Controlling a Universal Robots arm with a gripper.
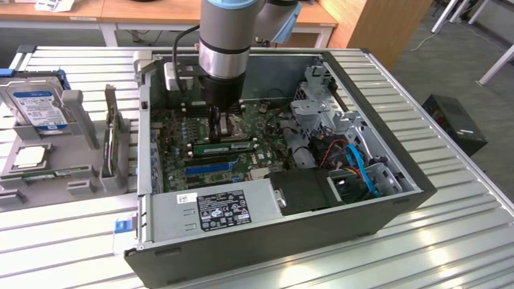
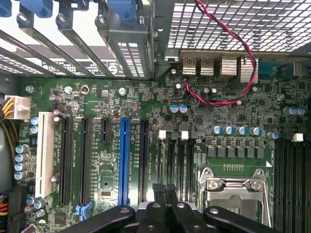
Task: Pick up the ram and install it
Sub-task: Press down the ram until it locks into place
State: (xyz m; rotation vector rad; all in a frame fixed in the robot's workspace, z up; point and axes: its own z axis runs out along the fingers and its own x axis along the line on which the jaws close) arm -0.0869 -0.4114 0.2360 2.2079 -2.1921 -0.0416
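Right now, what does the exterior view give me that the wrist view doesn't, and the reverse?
Exterior view adds: the open computer case, its power supply, the ram on the board beside the arm, and a hard drive in a holder at that view's left.
Wrist view adds: the white slot, the red-and-black twisted wire and the rear port blocks.
Both: the motherboard, the blue expansion slot and the shut gripper.

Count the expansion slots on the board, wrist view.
6, in a row. Starting from the CPU socket side: a long black slot, the blue slot, a short black slot, two more long black slots, then the white slot. Others may hide behind the jaws.
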